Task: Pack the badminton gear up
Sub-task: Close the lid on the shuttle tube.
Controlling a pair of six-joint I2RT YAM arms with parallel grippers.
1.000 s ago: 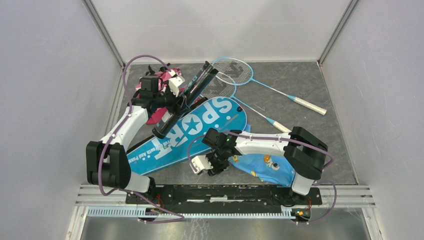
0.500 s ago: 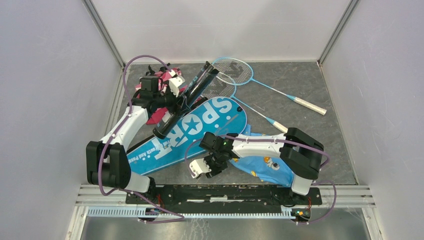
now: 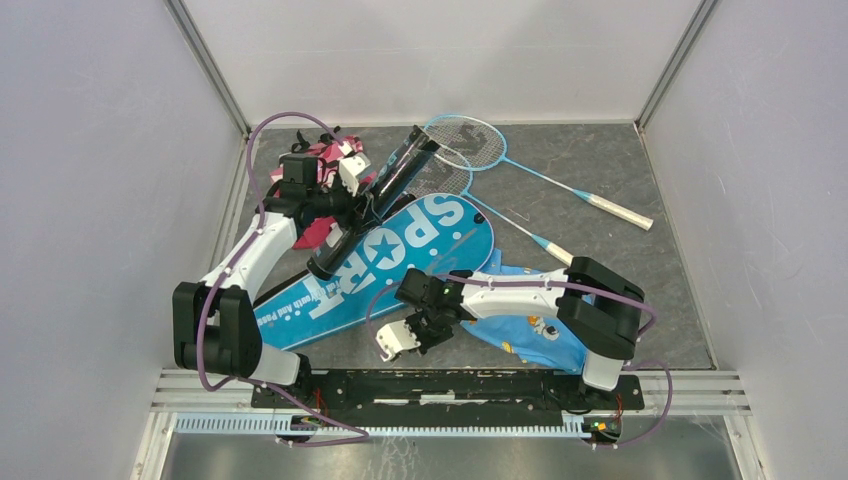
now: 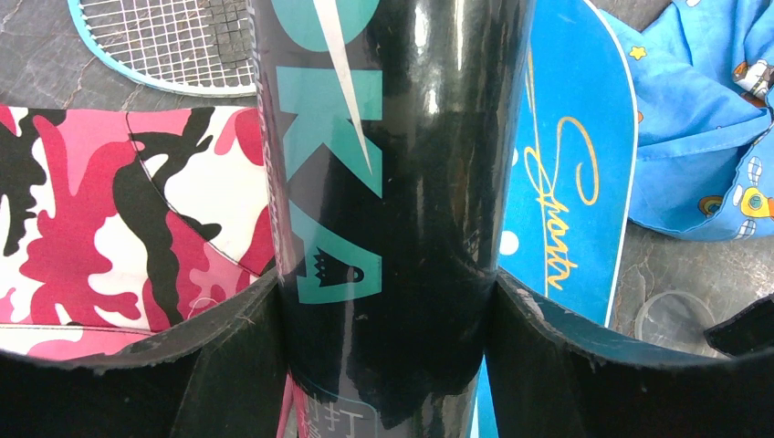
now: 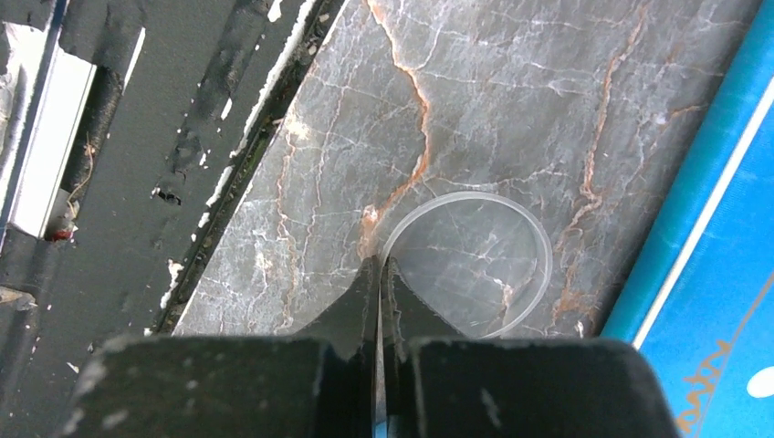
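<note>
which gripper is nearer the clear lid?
Right. The right gripper is closed on the rim of the clear lid; the left gripper is far back, clamped around the black tube.

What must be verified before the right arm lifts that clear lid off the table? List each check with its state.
1. Right gripper shut at the rim of the clear lid: ok.
2. Rim actually caught between the fingers: cannot tell, because they meet right at the rim.
3. Lid flat on the table, beside the SPORT cover and not under it: ok.
4. Left gripper clamped on both sides of the black tube: ok.
5. Tube end open and ready for a lid: cannot tell.
</note>
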